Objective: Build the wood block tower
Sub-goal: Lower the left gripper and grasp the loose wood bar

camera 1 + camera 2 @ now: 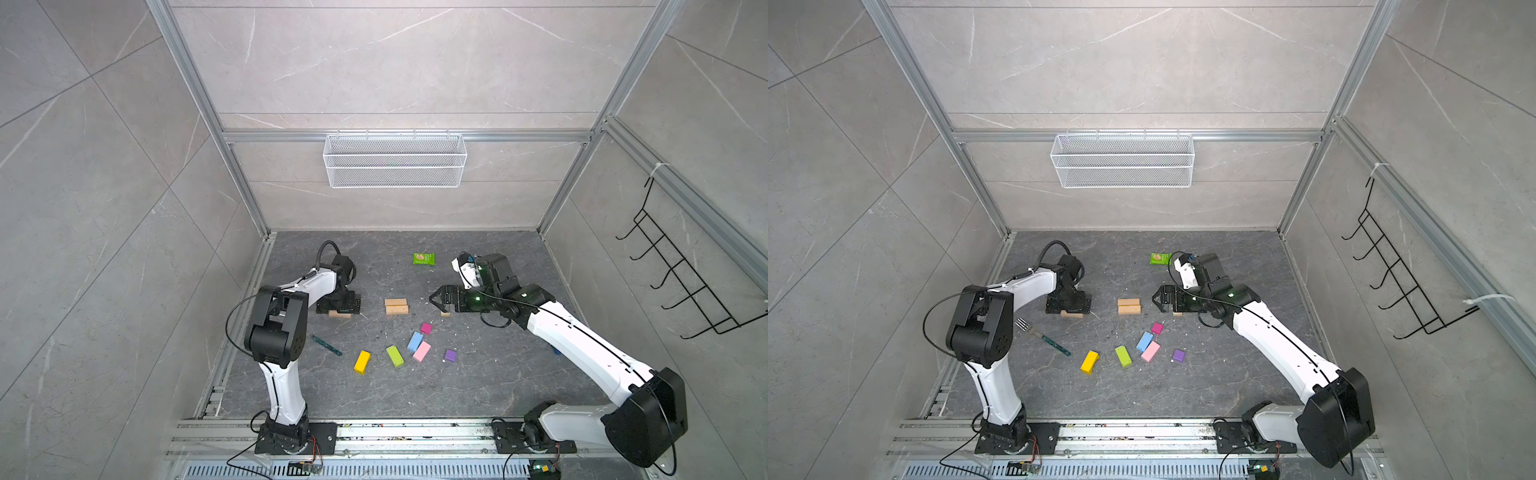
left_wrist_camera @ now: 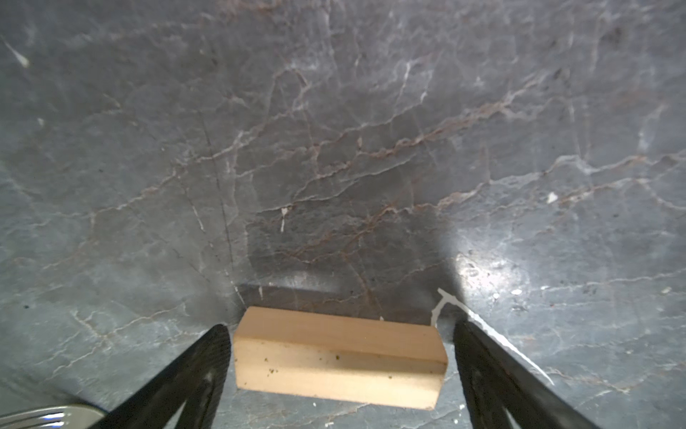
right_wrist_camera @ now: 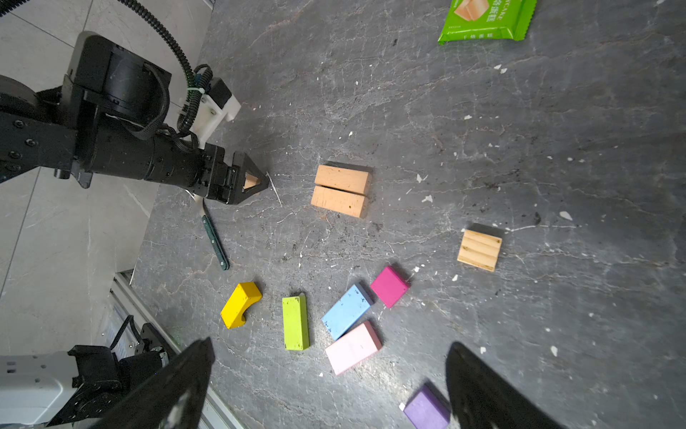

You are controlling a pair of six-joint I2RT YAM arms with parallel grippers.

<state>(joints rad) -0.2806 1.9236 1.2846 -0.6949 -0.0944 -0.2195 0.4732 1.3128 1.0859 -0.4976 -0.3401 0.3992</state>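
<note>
A green snack packet lies near the back of the surface, and a teal-handled fork lies by the left arm. Both are well apart from the two tan bars sitting side by side mid-surface. Nearer the front are the scattered yellow, lime, light blue, pink, magenta and purple blocks. A small tan cube lies near the right arm. The left fingers are spread astride a third tan bar lying flat, with a narrow gap at each end. The right fingers are spread wide and empty above the surface, just right of the paired bars.
</note>
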